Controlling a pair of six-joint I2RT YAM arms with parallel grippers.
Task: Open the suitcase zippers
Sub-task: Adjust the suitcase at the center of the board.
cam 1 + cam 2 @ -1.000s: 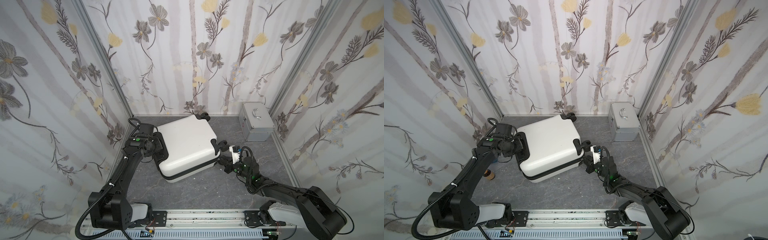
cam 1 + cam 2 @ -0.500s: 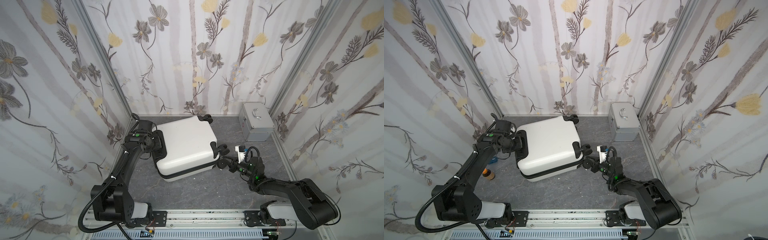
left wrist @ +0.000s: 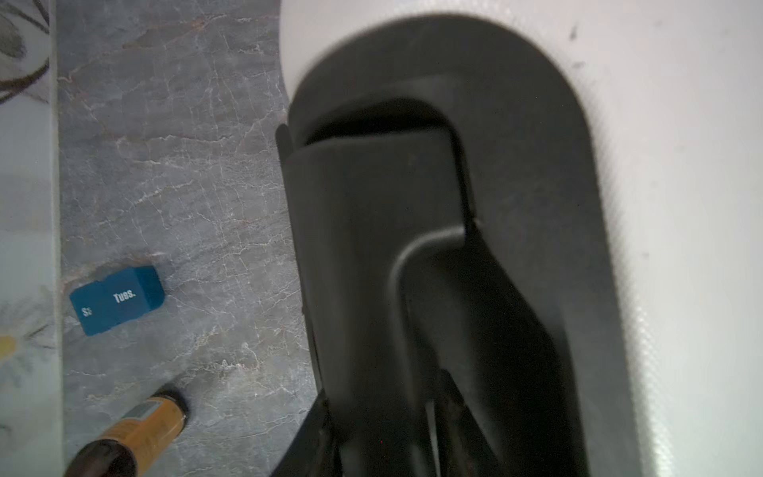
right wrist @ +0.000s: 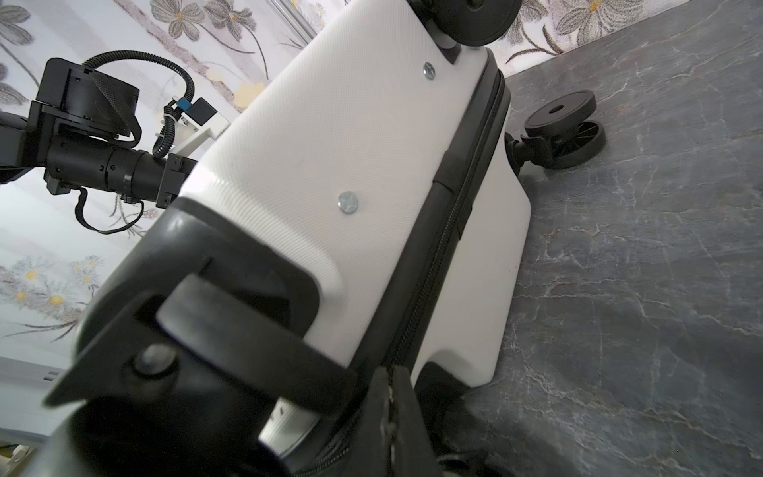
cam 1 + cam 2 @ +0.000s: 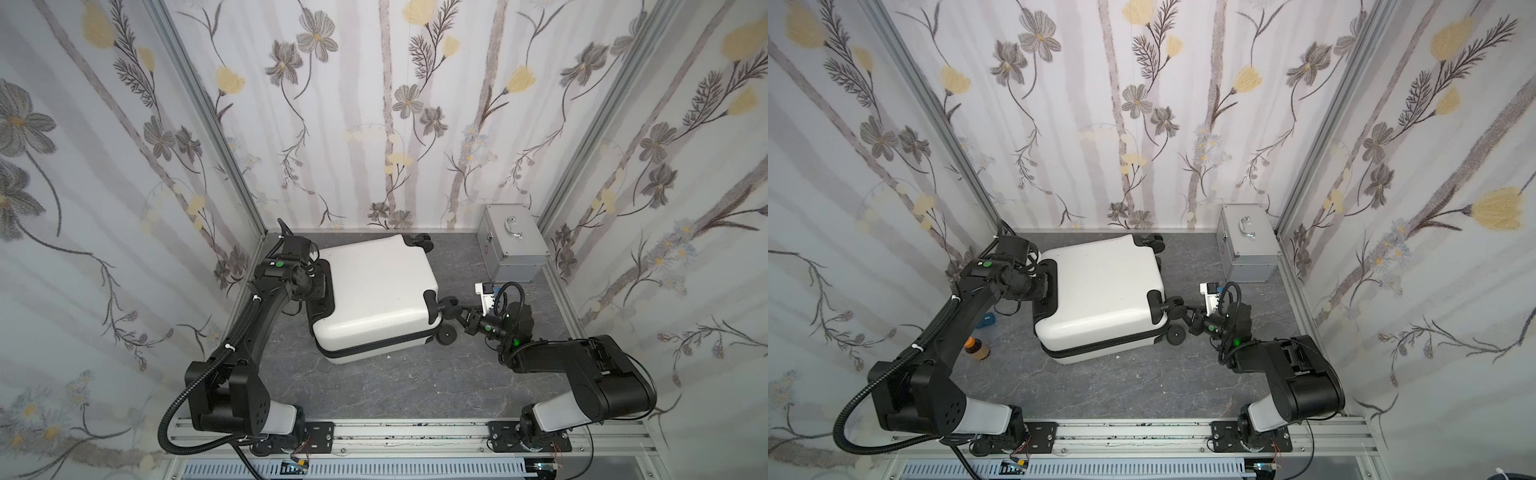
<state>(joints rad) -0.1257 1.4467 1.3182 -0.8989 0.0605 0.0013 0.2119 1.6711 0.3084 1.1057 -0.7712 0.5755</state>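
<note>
White hard-shell suitcase [image 5: 374, 286] flat. R gripper [image 5: 462, 312] pinched shut at black zipper band [image 4: 449, 231], pull unseen; L gripper [image 5: 320, 289] at black handle recess [image 3: 536, 165], aperture unclear. Best: L braces, R drags along seam.

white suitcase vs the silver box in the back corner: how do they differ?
Size: the suitcase is clearly larger than the silver box.
Finish: the suitcase is a white shell with black trim and a zipper band; the silver box is bare metal with a chrome handle on top.
Gear: the suitcase has black wheels; the silver box shows none.
Shared: both are hard cases on the grey floor.
</note>
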